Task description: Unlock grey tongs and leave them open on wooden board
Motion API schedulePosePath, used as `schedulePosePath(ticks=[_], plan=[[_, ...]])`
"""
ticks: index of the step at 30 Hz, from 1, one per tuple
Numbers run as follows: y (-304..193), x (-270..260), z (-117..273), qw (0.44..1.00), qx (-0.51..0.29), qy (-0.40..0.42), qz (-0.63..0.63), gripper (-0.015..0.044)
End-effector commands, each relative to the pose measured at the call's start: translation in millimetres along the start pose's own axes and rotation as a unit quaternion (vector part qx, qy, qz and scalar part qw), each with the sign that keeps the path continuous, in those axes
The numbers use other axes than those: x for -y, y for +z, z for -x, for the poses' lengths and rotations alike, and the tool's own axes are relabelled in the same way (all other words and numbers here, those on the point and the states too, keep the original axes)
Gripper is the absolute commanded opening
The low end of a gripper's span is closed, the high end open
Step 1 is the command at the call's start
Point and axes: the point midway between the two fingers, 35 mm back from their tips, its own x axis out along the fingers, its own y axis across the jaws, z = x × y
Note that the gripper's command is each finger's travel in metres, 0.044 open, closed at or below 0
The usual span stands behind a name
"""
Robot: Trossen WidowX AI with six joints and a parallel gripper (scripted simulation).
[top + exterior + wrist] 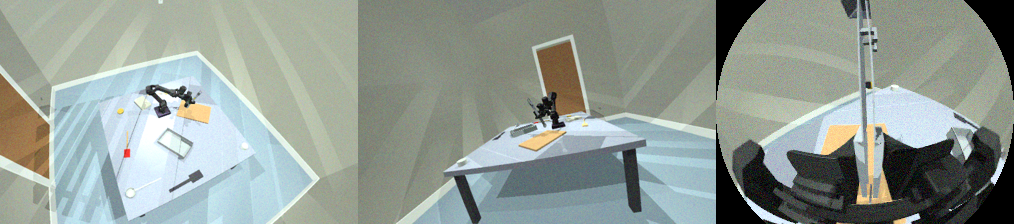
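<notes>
The grey tongs (197, 95) (531, 104) (862, 75) are in the air, steeply tilted. The end with the small lock parts is raised and the other end points down. Their two arms lie close together in the wrist view. My gripper (536, 115) (868, 132) is shut on the tongs, partway along them; in the top view the arm hides much of the grip. The wooden board (197, 114) (542, 141) (836, 137) lies flat on the table beside the arm's base, below the tongs and touching nothing of them. The roasting tin (170, 149) (524, 132) holds no tongs.
A black spatula (195, 176) and a white ladle (130, 192) lie beyond the tin. A white cup (244, 146) (462, 162) stands near a table corner. A red-headed tool (127, 153), a yellow disc (120, 111) and a cream block (142, 103) lie on the base's other side.
</notes>
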Motion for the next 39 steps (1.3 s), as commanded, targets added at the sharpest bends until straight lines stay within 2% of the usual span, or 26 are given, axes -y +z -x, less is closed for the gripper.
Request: schedulePosePath(ticks=[1, 29, 39], plan=[[3.6, 0.4, 1.2, 1.0, 0.007, -0.001, -0.001, -0.015], [3.5, 0.4, 0.8, 1.0, 0.006, -0.001, -0.001, -0.015], [-3.1, -3.8, -15.5, 0.998, -0.067, 0.0, 0.019, -0.015]])
